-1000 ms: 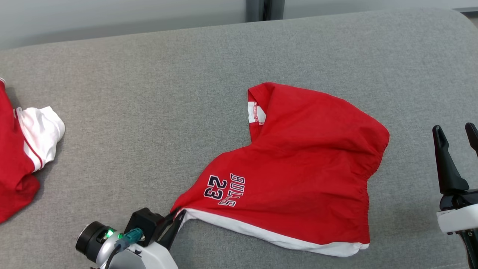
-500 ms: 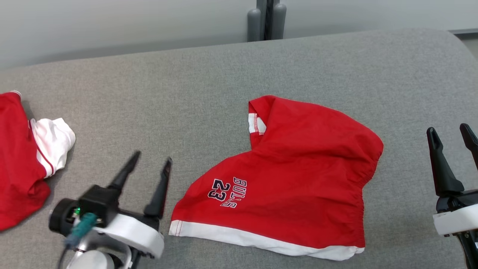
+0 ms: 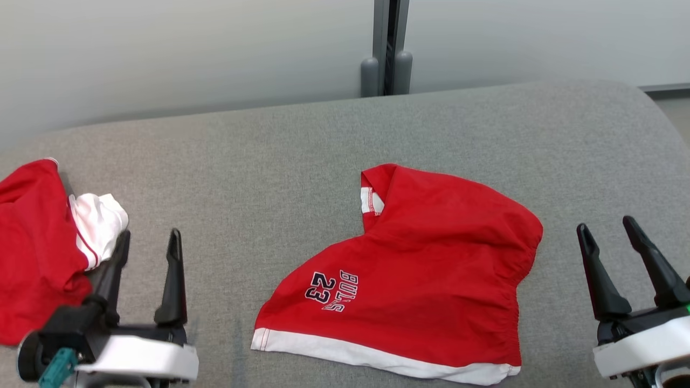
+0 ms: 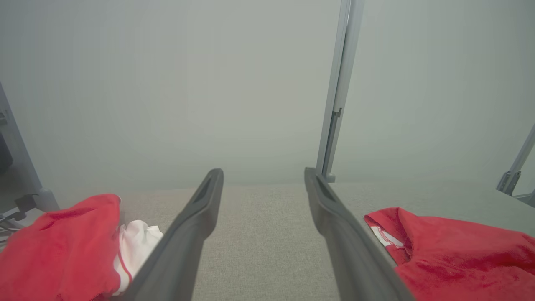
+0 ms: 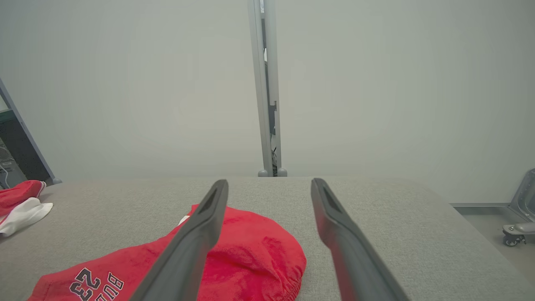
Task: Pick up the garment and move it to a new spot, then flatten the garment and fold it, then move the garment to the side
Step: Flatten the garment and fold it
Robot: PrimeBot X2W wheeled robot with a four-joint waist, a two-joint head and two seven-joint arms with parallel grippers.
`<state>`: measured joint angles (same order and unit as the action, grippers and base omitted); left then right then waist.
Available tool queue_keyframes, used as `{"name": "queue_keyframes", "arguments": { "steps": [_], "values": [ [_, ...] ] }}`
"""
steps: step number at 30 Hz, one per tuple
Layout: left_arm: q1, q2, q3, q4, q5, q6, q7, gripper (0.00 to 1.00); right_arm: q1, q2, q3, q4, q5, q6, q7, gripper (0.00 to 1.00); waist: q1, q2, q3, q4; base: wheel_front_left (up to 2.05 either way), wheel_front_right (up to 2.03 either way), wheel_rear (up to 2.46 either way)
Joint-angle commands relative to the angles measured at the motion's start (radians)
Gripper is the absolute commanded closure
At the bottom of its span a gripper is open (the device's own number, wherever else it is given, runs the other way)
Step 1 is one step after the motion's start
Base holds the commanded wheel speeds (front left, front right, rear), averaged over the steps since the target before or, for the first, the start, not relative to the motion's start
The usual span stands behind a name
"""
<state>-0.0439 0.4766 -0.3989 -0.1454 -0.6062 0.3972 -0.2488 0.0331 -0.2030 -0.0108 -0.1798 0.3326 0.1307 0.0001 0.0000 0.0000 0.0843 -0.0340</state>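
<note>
Shorts [image 3: 409, 269], red with a white hem and "BULLS 23" printed on one leg, lie rumpled near the middle of the grey pad [image 3: 269, 145]. The elastic waistband is bunched at the right and the hem runs along the near side. At the top, a fold of cloth shows a white label.

The left gripper [image 3: 149, 234] is to the left of the shorts and apart from them, its two fingers spread wide and holding nothing. The right gripper [image 3: 606, 223] is to the right of the shorts, also clear of the cloth, fingers parted and empty.

A second red-and-white garment [image 3: 38, 253] lies heaped at the pad's far left, just beside the left gripper's outer finger. Behind the pad a grey post [image 3: 389, 48] rises against a pale wall [image 3: 161, 54].
</note>
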Motion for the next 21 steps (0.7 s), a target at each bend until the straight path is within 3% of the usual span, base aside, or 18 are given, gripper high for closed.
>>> {"name": "queue_keyframes", "arguments": {
  "steps": [1, 21],
  "values": [
    [0.023, 0.005, 0.000, 0.000, 0.001, 0.004, -0.005, 0.00, 0.017, 0.000, 0.001, -0.004, -0.008, 0.000, 0.005, 0.00, 0.0000, 0.0000, -0.020, -0.001, 0.00, 0.00, 0.00],
    [0.078, 0.030, -0.030, -0.016, -0.008, 0.006, 0.033, 0.00, 0.062, 0.010, -0.006, -0.025, 0.010, 0.000, 0.032, 0.00, 0.0000, 0.0000, -0.069, 0.013, 0.00, 0.00, 0.00]
  ]
}}
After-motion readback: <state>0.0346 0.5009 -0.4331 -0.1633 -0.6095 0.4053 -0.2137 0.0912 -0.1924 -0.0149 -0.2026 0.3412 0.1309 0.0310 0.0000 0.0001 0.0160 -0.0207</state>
